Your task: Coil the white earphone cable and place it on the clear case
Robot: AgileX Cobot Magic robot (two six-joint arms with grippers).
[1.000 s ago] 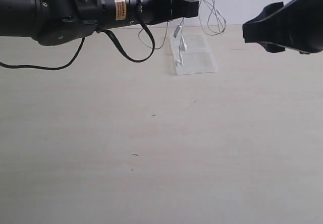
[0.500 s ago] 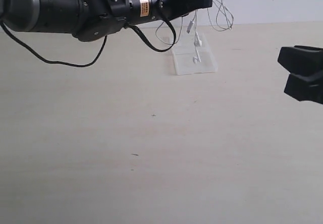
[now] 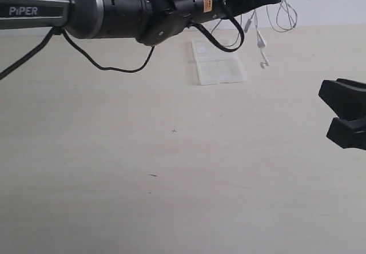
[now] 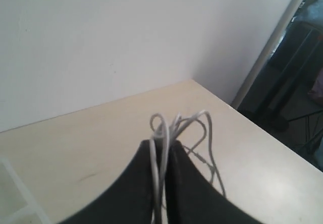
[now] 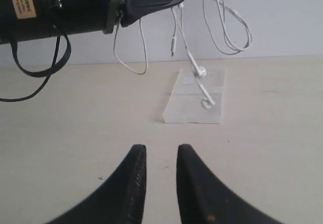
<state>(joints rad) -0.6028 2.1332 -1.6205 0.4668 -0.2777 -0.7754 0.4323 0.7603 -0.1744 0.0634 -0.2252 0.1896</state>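
White earphone cable [image 5: 201, 72] hangs limp, surely light, from my clenched left hand [image 4: 160, 148]; my right hand [image 5: 161, 153], parted and empty, should pinch the loops.

Site: robot lab or test bench | Evidence: black jointed arm [image 3: 114, 5] with PiPER lettering [image 3: 24, 11], over a bare pale wood-grain table [image 3: 171, 179] | Backdrop: blank white wall [image 4: 101, 32] | Past table edge: grey metal post [image 4: 272, 42], dark stands [image 4: 298, 82] (blurred, kind unclear)
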